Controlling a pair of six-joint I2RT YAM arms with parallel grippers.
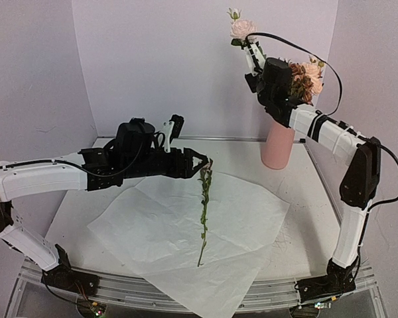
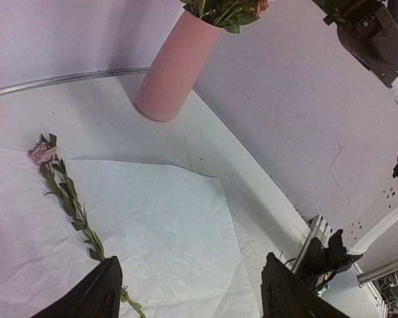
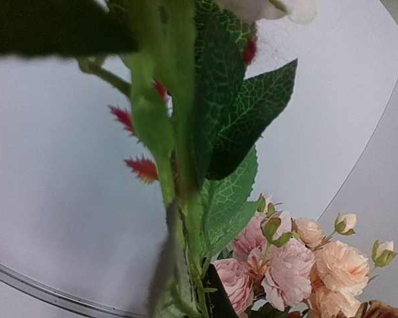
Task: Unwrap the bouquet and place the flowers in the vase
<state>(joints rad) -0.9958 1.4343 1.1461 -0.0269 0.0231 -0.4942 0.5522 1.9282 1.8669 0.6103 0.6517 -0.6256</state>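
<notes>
Right gripper (image 1: pixel 253 54), raised above the pink vase (image 1: pixel 277 147) at far right, fingers closed on the stem of a cream rose (image 1: pixel 242 28). Several roses (image 1: pixel 308 76) already stand in the vase. Left gripper (image 1: pixel 200 163), fingers spread and empty, hovers over the flattened white paper (image 1: pixel 152 228), just beside the bloom of one stem (image 1: pixel 203 215) lying there.

A white surface (image 1: pixel 305 228) stands enclosed by pale lilac walls (image 1: pixel 152 66). A thin metal strip (image 2: pixel 53 81) runs where the surface meets the back wall, and an aluminium rail (image 1: pixel 126 286) edges its near side. Small dark specks dot the surface.
</notes>
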